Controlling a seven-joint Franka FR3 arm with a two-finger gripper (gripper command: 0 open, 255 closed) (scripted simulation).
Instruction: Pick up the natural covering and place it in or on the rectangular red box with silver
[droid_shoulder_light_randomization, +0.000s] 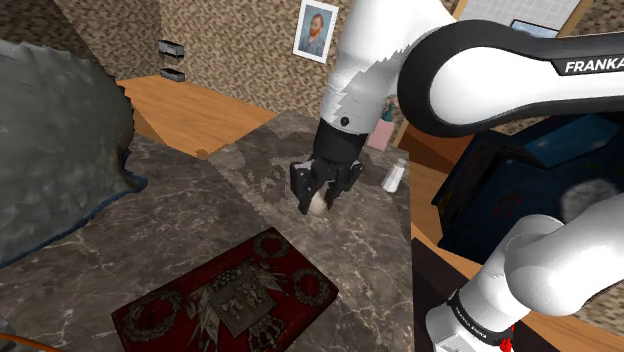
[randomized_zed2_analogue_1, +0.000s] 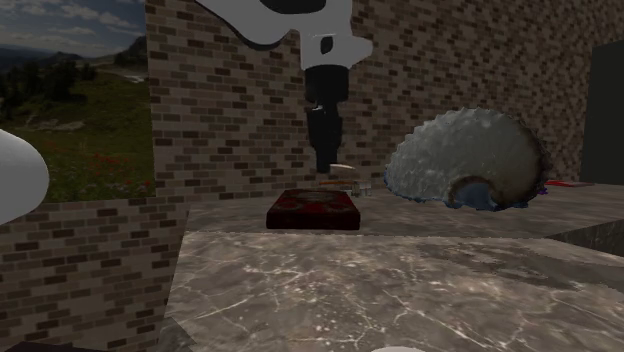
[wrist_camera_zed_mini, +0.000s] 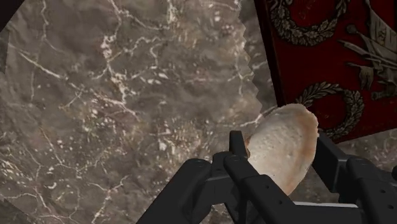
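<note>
Item: small pale shell (wrist_camera_zed_mini: 287, 137), rough-surfaced, oval, clamped between the two black fingers of the gripper (wrist_camera_zed_mini: 280, 153); fingers press on both flat sides, shell tip sticking out past them. Shoulder view: shell (droid_shoulder_light_randomization: 316, 203) sits at the gripper (droid_shoulder_light_randomization: 322, 190) tip over the dark marble table (droid_shoulder_light_randomization: 150, 210), beyond the far end of the red box (droid_shoulder_light_randomization: 285, 262), not on it. Second ext. view: shell (randomized_zed2_analogue_1: 342, 168) hangs under the gripper (randomized_zed2_analogue_1: 323, 150), higher than the top of the red box (randomized_zed2_analogue_1: 313, 211) and above its right end as that view shows it; clear gap between the two. Wrist view: red box (wrist_camera_zed_mini: 280, 76) lies just beside the shell, its near edge partly covered by the shell tip; marble under the rest. Box: flat, rectangular, deep red, silver relief in the centre w/ wreath ornaments around it, lying flat on the table. Other items: very large grey ridged shell (droid_shoulder_light_randomization: 55, 150) at the shoulder view's left, well apart from the box; small white shaker (droid_shoulder_light_randomization: 394, 176) upright near the table edge, just beside the gripper. Framed portrait (droid_shoulder_light_randomization: 316, 30) on the patterned wall behind. Second ext. view: brick wall (randomized_zed2_analogue_1: 230, 110) behind the table.
</note>
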